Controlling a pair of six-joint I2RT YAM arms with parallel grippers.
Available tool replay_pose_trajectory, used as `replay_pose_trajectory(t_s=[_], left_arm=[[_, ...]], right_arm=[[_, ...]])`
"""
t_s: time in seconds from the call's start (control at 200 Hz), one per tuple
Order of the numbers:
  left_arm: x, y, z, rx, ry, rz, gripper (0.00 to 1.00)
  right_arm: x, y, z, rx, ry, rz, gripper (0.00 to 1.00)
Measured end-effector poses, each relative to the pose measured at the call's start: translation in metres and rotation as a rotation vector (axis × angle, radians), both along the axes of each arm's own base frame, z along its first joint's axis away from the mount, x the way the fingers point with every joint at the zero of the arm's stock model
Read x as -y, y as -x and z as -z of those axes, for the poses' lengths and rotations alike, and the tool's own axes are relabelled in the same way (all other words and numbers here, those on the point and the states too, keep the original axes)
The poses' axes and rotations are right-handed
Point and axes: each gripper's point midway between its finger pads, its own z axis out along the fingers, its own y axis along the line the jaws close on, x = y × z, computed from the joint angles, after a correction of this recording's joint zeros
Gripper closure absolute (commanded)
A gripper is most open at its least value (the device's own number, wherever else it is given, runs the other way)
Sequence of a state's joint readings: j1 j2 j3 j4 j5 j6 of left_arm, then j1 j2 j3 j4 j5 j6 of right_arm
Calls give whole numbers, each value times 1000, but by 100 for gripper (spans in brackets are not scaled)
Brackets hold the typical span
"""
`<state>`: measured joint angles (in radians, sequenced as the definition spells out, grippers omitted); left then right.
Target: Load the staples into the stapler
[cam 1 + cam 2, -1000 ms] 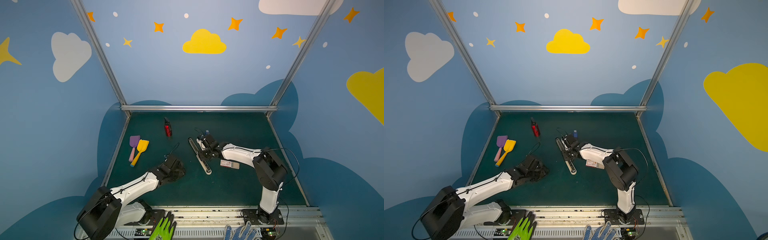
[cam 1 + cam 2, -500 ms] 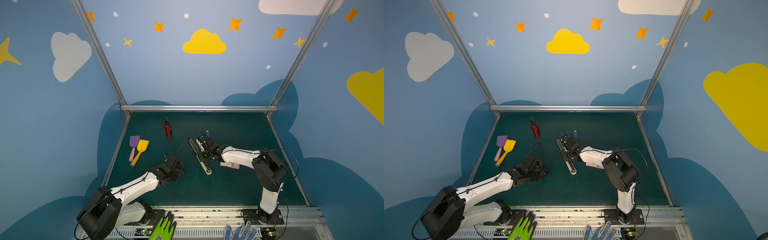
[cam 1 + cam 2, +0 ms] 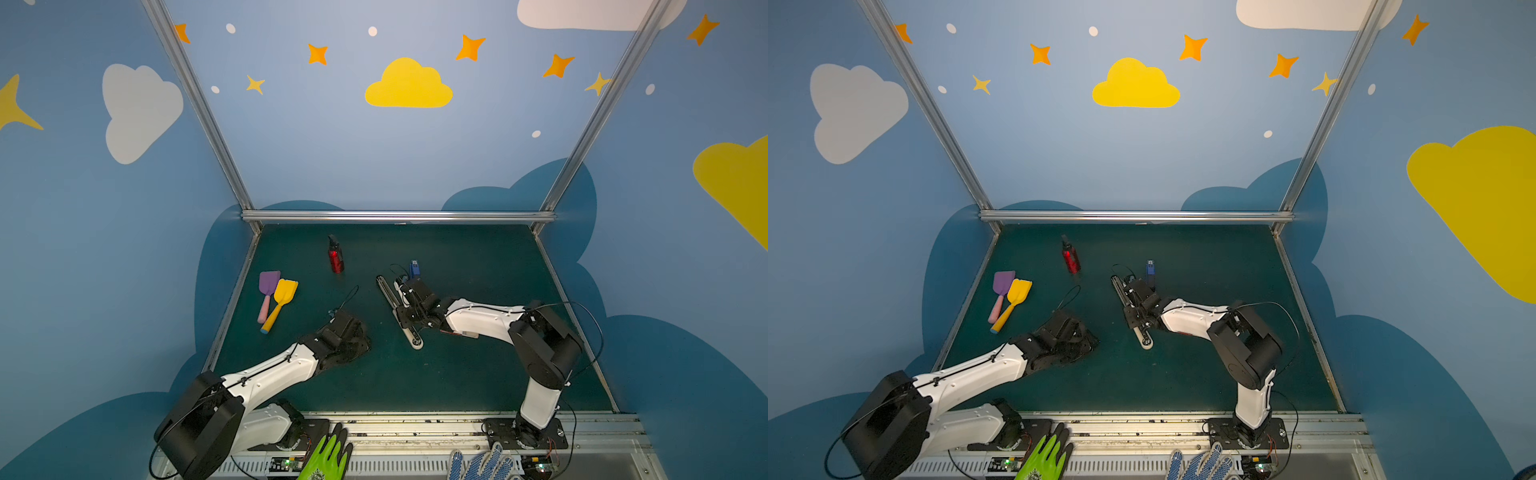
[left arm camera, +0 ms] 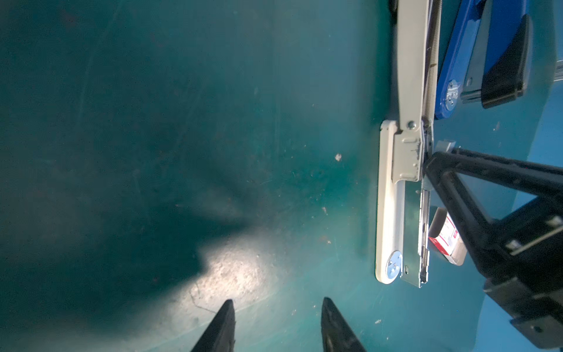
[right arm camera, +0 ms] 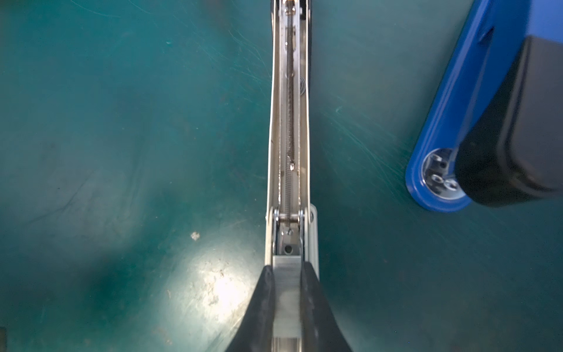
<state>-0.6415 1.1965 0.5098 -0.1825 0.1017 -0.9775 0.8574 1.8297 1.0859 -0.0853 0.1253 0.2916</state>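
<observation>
Grey staple strip [image 5: 286,292] pinched in right gripper [image 5: 287,270] over open white stapler [image 5: 289,91].

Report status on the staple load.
Left gripper open, empty. Right gripper shut on staple strip, over open white stapler. Blue stapler beside, not touching.

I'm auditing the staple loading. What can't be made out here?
Staple strip: held in the right claw, rear end cut off by the right wrist view's edge.
Staple box: partly behind that claw in the left wrist view.
Blue stapler: cut off in both wrist views.
</observation>
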Motion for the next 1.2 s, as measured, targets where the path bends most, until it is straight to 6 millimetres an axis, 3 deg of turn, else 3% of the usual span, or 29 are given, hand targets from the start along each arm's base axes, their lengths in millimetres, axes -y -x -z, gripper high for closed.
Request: replay_pose_trajectory(t_s=[0.671,0.841,0.951,1.072,1.202], left_arm=[[0,0,0,0,0,0,53],[0,0,0,0,0,0,53],[1,-1,-1,3,3,0,53],[2,-2,-2,8,8,1,53],[1,-1,-1,12,11,1,53]], right_arm=[[8,4,0,16,18,26,74],[12,7,-12,19,21,30,70],[10,2,-28,14,13,33,75],[1,-9,-43,0,-3,35,87],[-4,-17,-37,-46,9,31,95]])
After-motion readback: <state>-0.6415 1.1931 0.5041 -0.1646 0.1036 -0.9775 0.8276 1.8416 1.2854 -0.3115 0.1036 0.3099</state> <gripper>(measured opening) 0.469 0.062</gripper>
